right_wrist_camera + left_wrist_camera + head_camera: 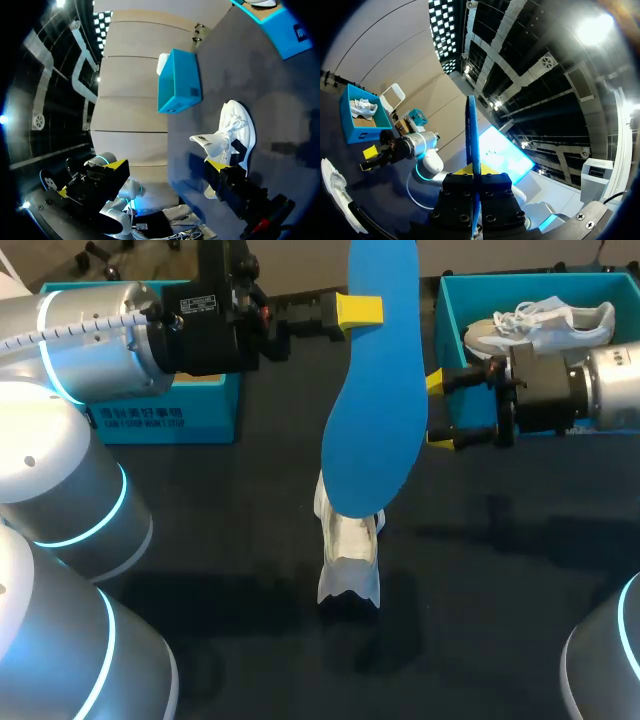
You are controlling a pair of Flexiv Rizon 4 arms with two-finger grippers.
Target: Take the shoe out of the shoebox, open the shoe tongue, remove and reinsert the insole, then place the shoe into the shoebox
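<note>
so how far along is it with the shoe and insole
Done: the shoe lies out on the table, tongue lifted, insole removed. In hand: the left gripper holds the insole upright above the shoe; the right gripper is open beside it. Remaining: reinsert the insole, then put the shoe into the shoebox.

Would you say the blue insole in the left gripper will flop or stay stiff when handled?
Probably fairly stiff: the blue insole extends straight from the left gripper, unbent. Likely light, since one narrow pinch holds it.
</note>
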